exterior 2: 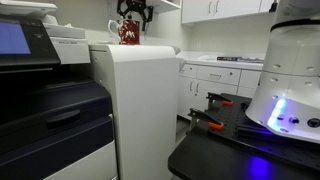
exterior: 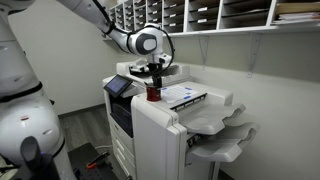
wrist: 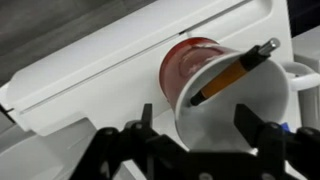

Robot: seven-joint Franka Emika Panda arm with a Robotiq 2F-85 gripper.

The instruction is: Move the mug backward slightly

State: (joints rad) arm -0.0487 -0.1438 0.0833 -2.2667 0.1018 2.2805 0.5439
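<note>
The small dark red mug (exterior: pixel 153 93) with a whitish rim stands on top of the large white printer (exterior: pixel 165 125), near its edge; it also shows in an exterior view (exterior 2: pixel 129 35). In the wrist view the mug (wrist: pixel 186 62) lies close below the camera, its white inside showing, with an orange pen (wrist: pixel 235 72) in it. My gripper (exterior: pixel 155 72) (exterior 2: pixel 133 14) hovers just above the mug. Its two black fingers (wrist: pixel 196 118) are spread apart on either side of the rim, holding nothing.
Sheets on the printer's top lie beside the mug, and its touch panel (exterior: pixel 122 86) on the other side. Wall pigeonholes (exterior: pixel 190 14) hang above. A counter with cabinets (exterior 2: pixel 215 70) and the robot base (exterior 2: pixel 290 70) stand nearby.
</note>
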